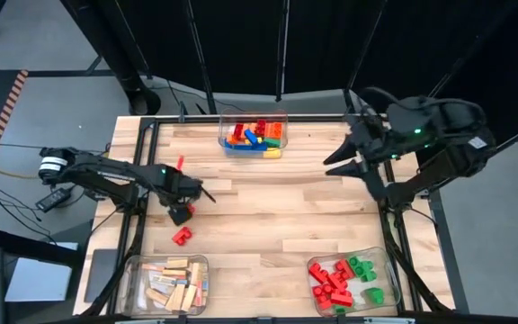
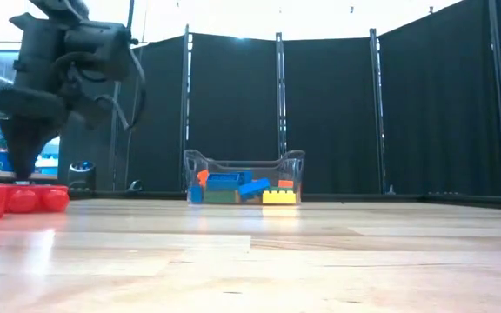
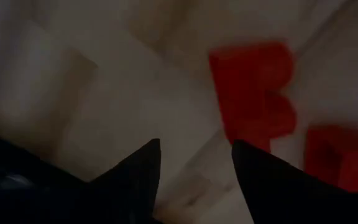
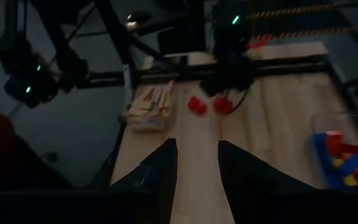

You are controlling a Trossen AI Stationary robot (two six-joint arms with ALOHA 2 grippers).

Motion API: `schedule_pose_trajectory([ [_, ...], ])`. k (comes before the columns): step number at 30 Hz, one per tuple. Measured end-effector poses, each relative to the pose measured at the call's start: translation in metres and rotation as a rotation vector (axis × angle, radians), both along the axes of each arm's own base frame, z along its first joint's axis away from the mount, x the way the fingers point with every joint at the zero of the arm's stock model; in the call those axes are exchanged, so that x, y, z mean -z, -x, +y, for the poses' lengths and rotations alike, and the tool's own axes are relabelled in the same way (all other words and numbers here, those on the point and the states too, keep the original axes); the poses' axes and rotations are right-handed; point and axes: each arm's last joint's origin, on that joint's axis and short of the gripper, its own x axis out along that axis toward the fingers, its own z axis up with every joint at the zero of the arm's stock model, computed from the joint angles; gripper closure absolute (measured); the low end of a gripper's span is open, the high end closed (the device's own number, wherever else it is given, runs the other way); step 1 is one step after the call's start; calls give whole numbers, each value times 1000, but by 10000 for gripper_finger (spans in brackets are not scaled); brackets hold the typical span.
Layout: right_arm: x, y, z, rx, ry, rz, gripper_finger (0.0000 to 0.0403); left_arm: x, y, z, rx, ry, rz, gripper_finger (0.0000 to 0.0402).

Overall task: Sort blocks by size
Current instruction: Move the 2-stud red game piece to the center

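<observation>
The left gripper (image 1: 185,209) hangs low over the table's left half with its fingers spread, holding nothing. One red brick (image 1: 187,210) lies directly beneath it; a second red brick (image 1: 182,236) rests just beside it, toward the near edge. The left wrist view shows both bricks (image 3: 253,93) on the wood ahead of the parted fingertips.

The right gripper (image 1: 344,162) waits above the far right part of the table, fingers partly spread and empty.

Risks:
- The two loose bricks lie close together. A descent between them would probably nudge one aside or pinch both.
- The spread fingers sit near the brick, so lifting away at an angle may drag it.

Count:
- Clear bins: three.
- Far-edge bin (image 1: 254,135): mixed coloured bricks, number unclear.
- Near-left corner bin (image 1: 169,283): tan wooden bars, several.
- Near-right corner bin (image 1: 353,283): red and green bricks, roughly a dozen.
- Loose bricks: two.
</observation>
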Motion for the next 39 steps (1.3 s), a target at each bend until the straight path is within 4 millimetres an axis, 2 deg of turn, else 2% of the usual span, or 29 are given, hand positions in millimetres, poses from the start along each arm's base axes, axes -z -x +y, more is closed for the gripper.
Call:
schedule_pose_trajectory([
  [6, -4, 12, 0, 15, 12, -24, 273, 30, -4, -18, -95, 69, 12, 195],
  [11, -1, 11, 0, 15, 18, 9, 275, 41, -32, -27, -152, 165, -211, 195],
  [16, 8, 2, 2, 19, 34, 87, 276, 26, -81, -33, -85, 227, -568, 195],
  [19, 12, -4, 2, 38, 50, 108, 276, 15, -105, -34, -14, 207, -698, 195],
  [21, 14, -9, 2, 40, 53, 119, 276, 1, -113, -30, -62, 174, -682, 196],
  [24, 19, -18, 5, 31, 55, 149, 276, -14, -101, -29, -142, 75, -444, 206],
  [27, 24, -24, 9, 10, 56, 178, 276, -29, -80, -40, -143, 0, -204, 222],
  [30, 29, -28, 12, -1, 64, 214, 276, -31, -61, -54, -118, -43, -31, 234],
  [39, 39, -34, 18, -23, 85, 304, 276, -19, -26, -103, -187, -21, 133, 238],
])
